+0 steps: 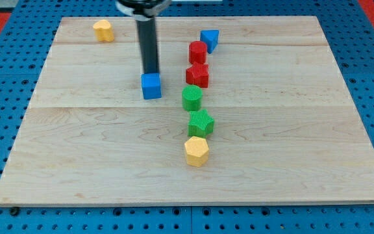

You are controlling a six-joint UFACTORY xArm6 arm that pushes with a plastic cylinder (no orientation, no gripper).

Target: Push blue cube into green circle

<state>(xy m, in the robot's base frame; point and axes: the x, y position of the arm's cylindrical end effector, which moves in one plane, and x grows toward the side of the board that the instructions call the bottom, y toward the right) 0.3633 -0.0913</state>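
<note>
The blue cube [151, 86] sits on the wooden board [76, 143], left of centre. The green circle [191, 97], a round green block, stands to the cube's right with a small gap between them. My tip [150, 72] is at the cube's top edge, touching or just behind its far side. The dark rod rises from there to the view's top.
A green star-like block [201, 123] and a yellow hexagon [197, 151] lie below the green circle. Two red blocks [197, 75] [197, 52] and a blue triangular block [209, 39] lie above it. A yellow block [103, 30] sits at top left.
</note>
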